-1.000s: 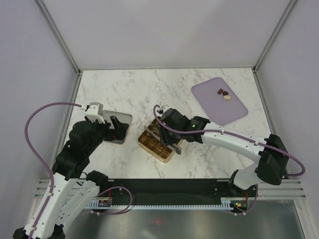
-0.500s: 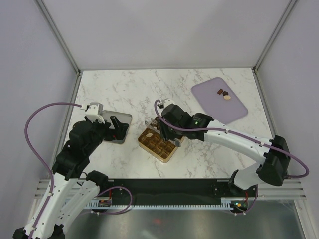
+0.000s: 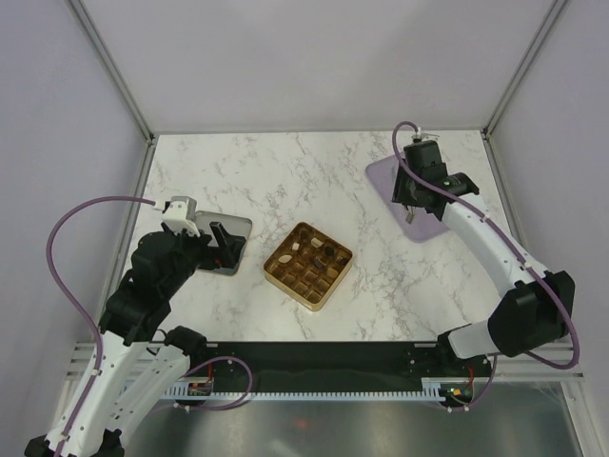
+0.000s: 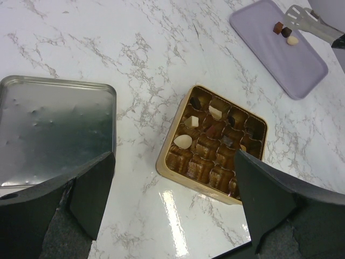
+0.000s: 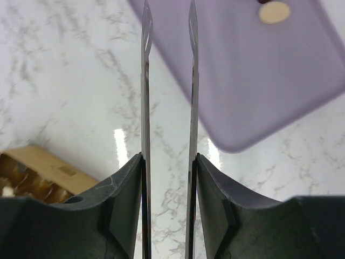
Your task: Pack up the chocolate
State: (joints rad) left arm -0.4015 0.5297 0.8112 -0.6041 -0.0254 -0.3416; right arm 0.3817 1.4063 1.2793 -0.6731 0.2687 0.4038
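I'm hovering my right hand (image 5: 169,21), slightly spread and empty, over the purple tray's (image 5: 259,81) edge near the chocolate (image 5: 274,12); my left hand (image 4: 173,154) is gaping wide.

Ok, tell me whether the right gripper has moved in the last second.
Yes. The right gripper has left the gold grid tray, which stayed put, and swung to the far right, over the purple tray.

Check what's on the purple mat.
Three chocolates sit at one end of the purple mat: two brown, one cream, clear in the left wrist view. Overhead, the right gripper covers them.
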